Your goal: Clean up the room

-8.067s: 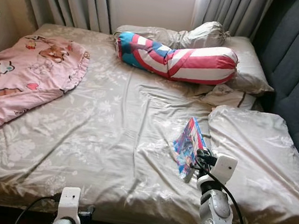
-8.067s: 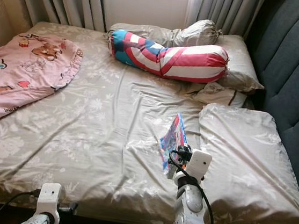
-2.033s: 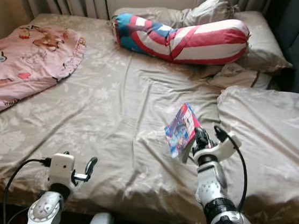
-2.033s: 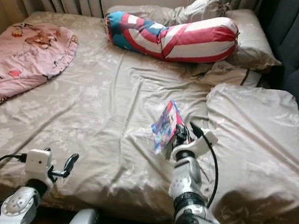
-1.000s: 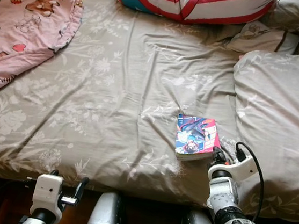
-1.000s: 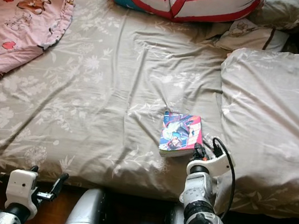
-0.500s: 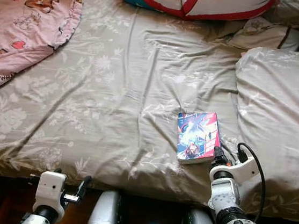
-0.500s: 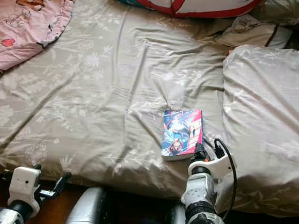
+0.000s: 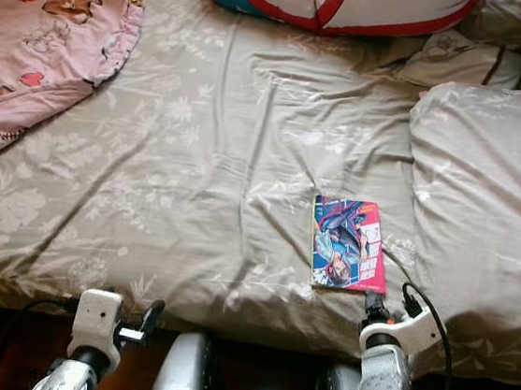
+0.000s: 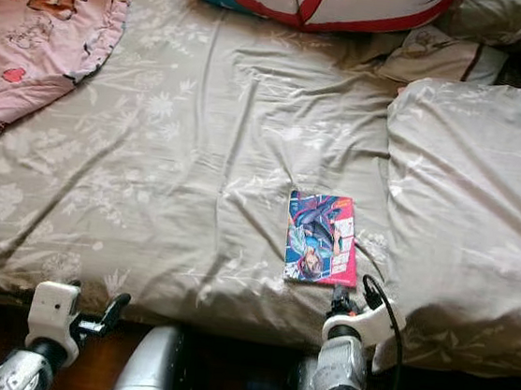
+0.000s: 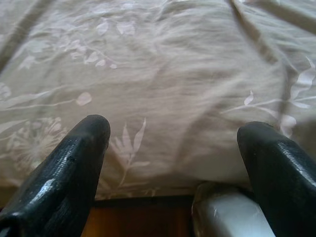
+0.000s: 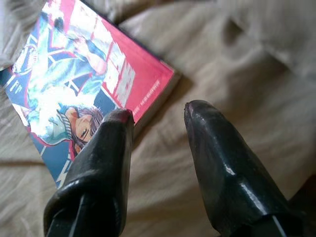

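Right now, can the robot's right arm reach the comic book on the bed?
Probably yes. The right gripper is open and sits just off the near corner of the comic book, which lies flat on the bedsheet with nothing between them. A short push forward looks like enough.

Soft daylight falls evenly on the bed sheet (image 9: 200,150), brighter at the far side and dimmer toward the near edge. Folds throw gentle shadows, and the floor under the bed edge is very dark. Head views are sharp. In the right wrist view the book (image 12: 84,84) has white glare on its cover, and the close black fingers (image 12: 222,168) are fairly sharp.
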### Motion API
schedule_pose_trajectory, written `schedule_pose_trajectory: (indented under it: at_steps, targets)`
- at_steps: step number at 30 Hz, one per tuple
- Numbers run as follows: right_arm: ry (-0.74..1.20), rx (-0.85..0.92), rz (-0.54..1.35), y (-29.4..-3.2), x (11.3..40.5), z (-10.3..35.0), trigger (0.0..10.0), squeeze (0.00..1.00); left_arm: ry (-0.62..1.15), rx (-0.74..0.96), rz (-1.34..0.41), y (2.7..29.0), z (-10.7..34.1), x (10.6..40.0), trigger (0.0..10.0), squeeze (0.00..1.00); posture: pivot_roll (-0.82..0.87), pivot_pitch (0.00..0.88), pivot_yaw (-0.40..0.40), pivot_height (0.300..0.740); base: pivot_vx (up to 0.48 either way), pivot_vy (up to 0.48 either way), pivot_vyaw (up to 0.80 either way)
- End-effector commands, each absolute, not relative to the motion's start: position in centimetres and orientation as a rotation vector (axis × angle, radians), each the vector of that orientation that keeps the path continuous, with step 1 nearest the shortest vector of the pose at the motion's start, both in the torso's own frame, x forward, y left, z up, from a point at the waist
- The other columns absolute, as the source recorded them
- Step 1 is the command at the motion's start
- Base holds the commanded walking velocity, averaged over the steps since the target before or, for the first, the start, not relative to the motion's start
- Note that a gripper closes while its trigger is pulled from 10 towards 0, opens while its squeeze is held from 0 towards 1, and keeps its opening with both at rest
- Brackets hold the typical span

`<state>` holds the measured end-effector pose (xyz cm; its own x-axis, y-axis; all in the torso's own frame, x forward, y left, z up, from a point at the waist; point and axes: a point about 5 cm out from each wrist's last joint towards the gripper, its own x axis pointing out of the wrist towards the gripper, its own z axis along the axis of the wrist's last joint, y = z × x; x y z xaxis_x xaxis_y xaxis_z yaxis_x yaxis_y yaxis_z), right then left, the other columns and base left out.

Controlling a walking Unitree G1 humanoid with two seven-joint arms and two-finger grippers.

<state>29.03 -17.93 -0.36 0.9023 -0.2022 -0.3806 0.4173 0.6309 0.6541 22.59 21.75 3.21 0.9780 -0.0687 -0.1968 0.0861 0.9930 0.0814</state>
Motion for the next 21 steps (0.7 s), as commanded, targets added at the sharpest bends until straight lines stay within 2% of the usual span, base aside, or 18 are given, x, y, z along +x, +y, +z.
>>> schedule_pose_trajectory:
  at_steps: [1, 2, 3, 5, 11, 17, 21]
  targets:
    - [0.31, 0.751, -0.311, -17.3, 28.4, -0.9, 10.0, 0.0, 0.243, 0.082, -0.058, 22.3, 2.0, 22.0, 10.0, 0.0, 0.09, 0.209, 0.058, 0.642, 0.0, 0.0, 0.0]
    - [0.308, 0.713, -0.278, -17.1, 28.5, -0.7, 10.0, 0.0, 0.244, 0.081, -0.058, 22.3, 1.8, 22.3, 10.0, 0.0, 0.09, 0.192, 0.052, 0.642, 0.0, 0.0, 0.0]
    - [0.27, 0.594, -0.173, -16.5, 28.7, -0.2, 10.0, 0.0, 0.243, 0.072, -0.057, 22.1, 1.6, 23.0, 10.0, 0.0, 0.08, 0.176, 0.047, 0.642, 0.0, 0.0, 0.0]
    - [0.257, 0.524, -0.117, -16.2, 28.8, 0.0, 10.0, 0.0, 0.251, 0.05, -0.049, 22.0, 1.4, 23.7, 10.0, 0.0, 0.05, 0.151, 0.041, 0.642, 0.0, 0.0, 0.0]
    - [0.341, 0.419, -0.049, -15.8, 27.9, -1.0, 10.0, 0.0, 0.359, -0.011, 0.003, 21.8, -0.4, 25.6, 10.0, 0.0, 0.01, 0.076, 0.023, 0.681, 0.0, 0.0, 0.0]
    - [0.499, 0.323, -0.034, -16.2, 25.6, -3.3, 10.0, 0.0, 0.488, -0.002, -0.013, 21.0, -2.0, 25.7, 10.0, 0.0, 0.0, 0.009, 0.0, 0.72, 0.0, 0.0, 0.0]
    - [0.602, 0.303, -0.049, -16.5, 24.0, -4.7, 10.0, 0.0, 0.567, -0.025, -0.001, 20.5, -2.9, 25.3, 10.0, 0.0, 0.0, 0.0, -0.009, 0.74, 0.0, 0.0, 0.0]
